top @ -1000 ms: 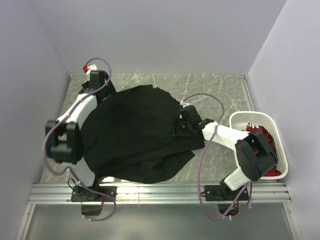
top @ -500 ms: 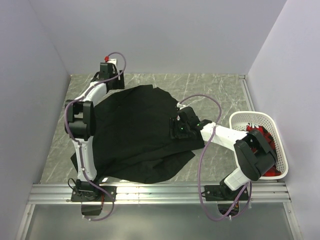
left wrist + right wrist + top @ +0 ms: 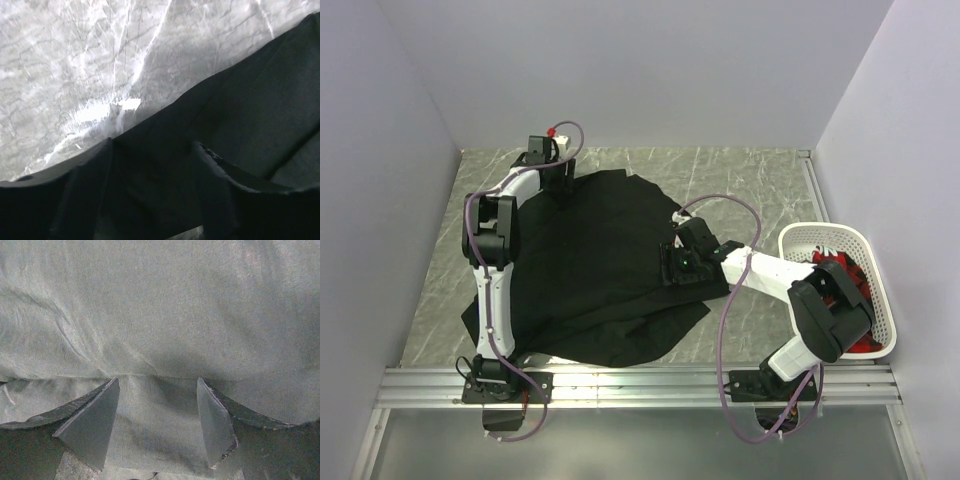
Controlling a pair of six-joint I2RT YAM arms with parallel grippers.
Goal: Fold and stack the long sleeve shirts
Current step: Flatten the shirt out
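While the black shirt (image 3: pixel 590 270) lies spread on the bench (image 3: pixel 750 170), the left fingers (image 3: pixel 87 185) stand apart over its far left edge and the right fingers (image 3: pixel 92 427) stand apart over its right side.

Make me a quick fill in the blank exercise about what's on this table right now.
1. The shirt spread on the table is ___ in colour.
2. The white basket sits beside the ___ arm.
3. The left gripper and right gripper both have ___ jaws above the cloth.
Missing words: black; right; open.
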